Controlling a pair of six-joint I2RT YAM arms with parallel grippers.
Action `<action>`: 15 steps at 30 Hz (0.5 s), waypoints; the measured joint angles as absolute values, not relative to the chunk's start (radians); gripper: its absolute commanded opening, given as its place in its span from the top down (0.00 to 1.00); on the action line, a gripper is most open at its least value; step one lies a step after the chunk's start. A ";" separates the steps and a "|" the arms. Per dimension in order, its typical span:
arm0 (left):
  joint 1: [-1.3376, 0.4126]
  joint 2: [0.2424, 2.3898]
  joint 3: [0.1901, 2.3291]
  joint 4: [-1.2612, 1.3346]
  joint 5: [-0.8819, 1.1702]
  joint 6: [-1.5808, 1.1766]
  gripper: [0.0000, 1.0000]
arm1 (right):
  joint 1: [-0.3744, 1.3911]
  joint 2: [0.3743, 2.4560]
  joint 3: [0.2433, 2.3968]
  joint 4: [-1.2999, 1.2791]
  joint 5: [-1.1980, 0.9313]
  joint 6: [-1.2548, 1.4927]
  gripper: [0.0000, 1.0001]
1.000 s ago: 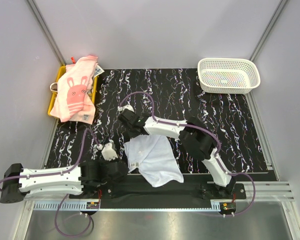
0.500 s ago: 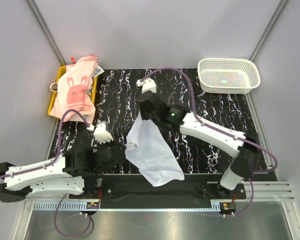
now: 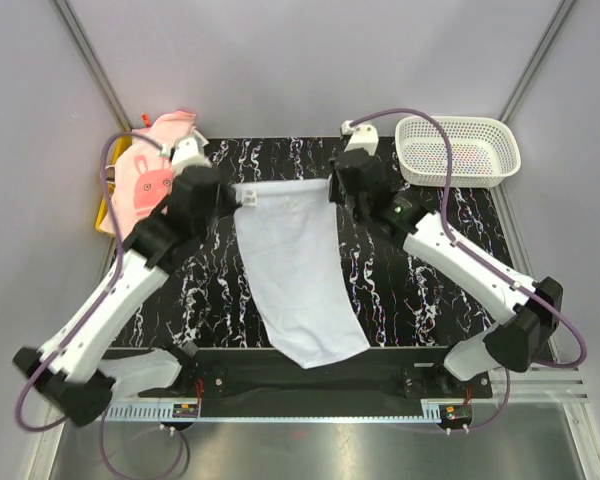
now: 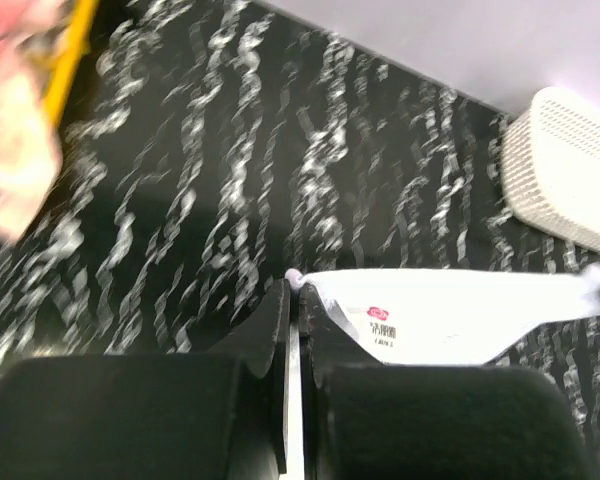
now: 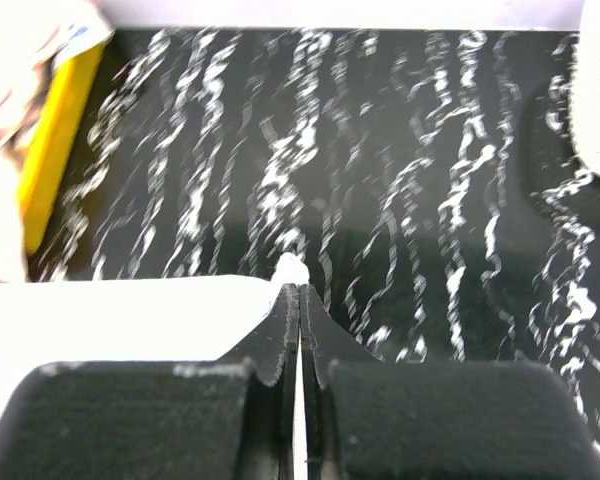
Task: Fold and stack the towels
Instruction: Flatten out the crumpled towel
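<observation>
The bench (image 3: 430, 290) is viewed from above its near edge; wrist views are held close, facing away; towel (image 3: 295, 270) and basket (image 3: 457, 150) are shared.
</observation>
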State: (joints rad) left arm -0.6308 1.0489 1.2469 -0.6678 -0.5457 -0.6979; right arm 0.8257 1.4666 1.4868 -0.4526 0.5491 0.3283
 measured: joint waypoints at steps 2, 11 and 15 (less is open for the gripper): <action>-0.551 1.175 1.331 -0.599 -0.442 -0.646 1.00 | 0.748 1.497 1.487 -0.410 0.504 0.323 1.00; -0.350 1.753 1.751 -0.498 -0.140 -0.532 1.00 | 0.480 1.810 1.627 -0.260 0.288 0.310 1.00; -0.288 1.984 1.947 -0.504 -0.052 -0.513 1.00 | 0.423 1.965 1.758 -0.245 0.213 0.314 1.00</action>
State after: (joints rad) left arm -0.2878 1.9839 1.9469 -0.5037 -0.0525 -0.5129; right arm 0.4232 1.9648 1.7576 -0.2451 0.2131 0.3141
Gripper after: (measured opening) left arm 0.024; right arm 0.010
